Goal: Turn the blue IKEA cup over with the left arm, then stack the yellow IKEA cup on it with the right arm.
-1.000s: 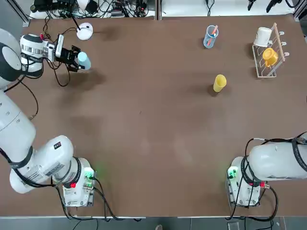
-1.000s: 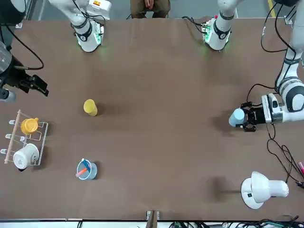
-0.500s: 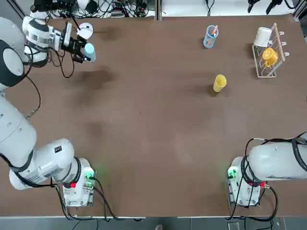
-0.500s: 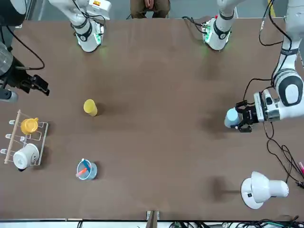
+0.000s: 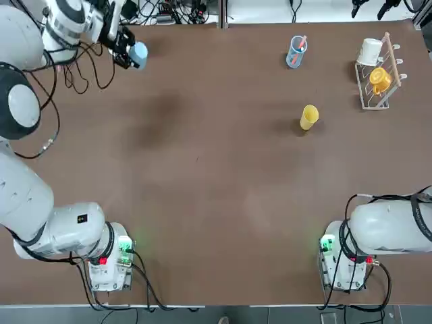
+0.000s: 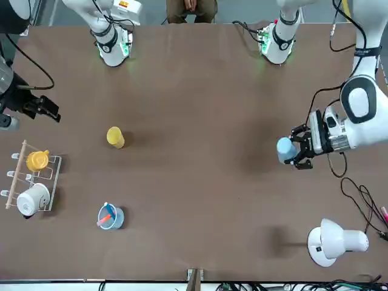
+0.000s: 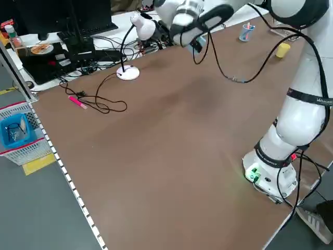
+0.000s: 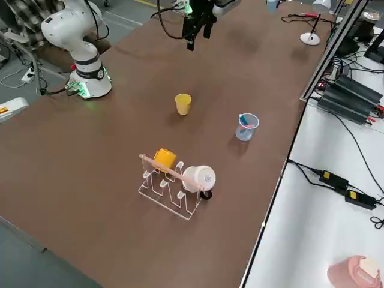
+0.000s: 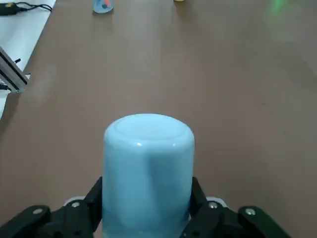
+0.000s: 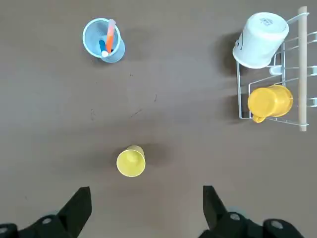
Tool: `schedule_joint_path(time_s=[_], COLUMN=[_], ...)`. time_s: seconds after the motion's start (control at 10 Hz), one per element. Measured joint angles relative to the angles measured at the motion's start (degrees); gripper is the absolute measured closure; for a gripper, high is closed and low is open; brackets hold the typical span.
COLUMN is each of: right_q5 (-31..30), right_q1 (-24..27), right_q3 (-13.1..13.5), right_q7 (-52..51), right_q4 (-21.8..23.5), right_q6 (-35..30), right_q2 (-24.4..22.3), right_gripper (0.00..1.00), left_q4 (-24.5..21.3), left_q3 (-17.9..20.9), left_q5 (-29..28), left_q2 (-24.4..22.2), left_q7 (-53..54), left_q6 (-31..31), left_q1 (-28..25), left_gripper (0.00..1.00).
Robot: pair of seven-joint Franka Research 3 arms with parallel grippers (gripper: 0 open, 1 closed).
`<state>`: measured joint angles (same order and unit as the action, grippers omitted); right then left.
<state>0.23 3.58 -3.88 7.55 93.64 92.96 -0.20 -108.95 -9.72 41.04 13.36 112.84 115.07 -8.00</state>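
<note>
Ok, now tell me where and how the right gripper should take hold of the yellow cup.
Come from above with the right gripper and close its open fingers on opposite outer walls of the yellow cup, probably around mid-height. It stands upright, mouth up, its tapered wall has no handle, and nothing crowds it; the mug rack is well off to one side.

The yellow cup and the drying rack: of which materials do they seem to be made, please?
The yellow cup looks like opaque plastic, smooth and slightly shiny: its colour is even, inside and out. The drying rack seems to be thin metal wire with a white coating, and its pale, matt bar is probably wood, judging by its beige tone.
</note>
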Motion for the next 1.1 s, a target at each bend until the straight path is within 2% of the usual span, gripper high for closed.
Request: schedule_joint_path(time_s=[0.3, 0.5, 0.6, 0.9, 1.1], right_q5=[0.0, 0.0, 0.0, 0.0, 0.0], right_q1=[0.2, 0.2, 0.2, 0.3, 0.3], right_q3=[0.0, 0.0, 0.0, 0.0, 0.0], right_q7=[-0.2, -0.3, -0.3, -0.4, -0.6], right_q4=[0.0, 0.0, 0.0, 0.0, 0.0], right_q6=[0.0, 0.0, 0.0, 0.0, 0.0], right_q2=[0.0, 0.0, 0.0, 0.0, 0.0], right_gripper=[0.0, 0.0, 0.0, 0.0, 0.0], left_q4=[6.1, 6.6, 6.6, 7.4, 8.4], left_q3=[-0.1, -0.3, -0.4, -0.6, -0.6], left_q5=[-13.4, -18.2, -22.9, -45.3, -55.9], left_q2=[-0.3, 0.0, 0.5, 1.2, 2.8], left_q7=[-23.6, -34.2, -38.1, -55.0, -59.7], left_q6=[2.7, 7.7, 10.4, 12.1, 10.8], left_q1=[7.0, 11.9, 14.9, 23.3, 27.7], left_gripper=[0.32, 0.32, 0.32, 0.32, 0.32])
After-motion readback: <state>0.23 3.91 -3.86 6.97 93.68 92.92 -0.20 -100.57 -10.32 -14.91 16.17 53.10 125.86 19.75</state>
